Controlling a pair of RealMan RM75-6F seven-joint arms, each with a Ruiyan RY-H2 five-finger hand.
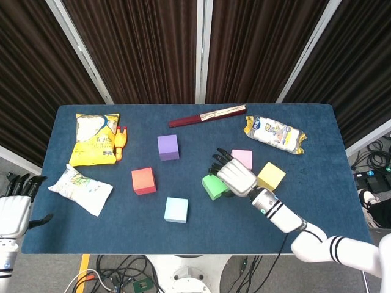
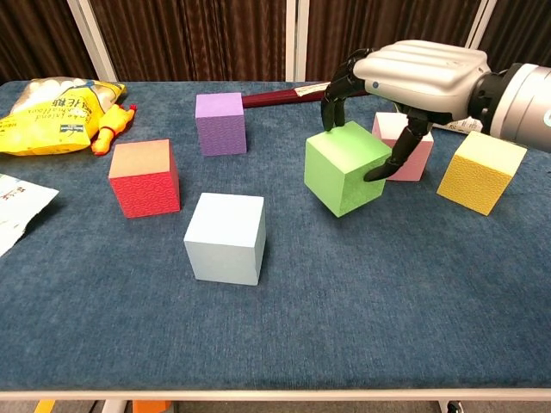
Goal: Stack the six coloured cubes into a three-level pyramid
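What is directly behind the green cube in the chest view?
The pink cube sits behind and to the right of the green cube, partly covered by the right hand gripping the green one. Further back lies a dark red stick, its far end hidden by the hand.

lab | dark curtains [image 1: 153,49] | floor cables [image 1: 116,268] | blue table [image 1: 317,207]

Six cubes [image 1: 176,209], three snack bags [image 1: 95,138], two hands [image 1: 237,178].
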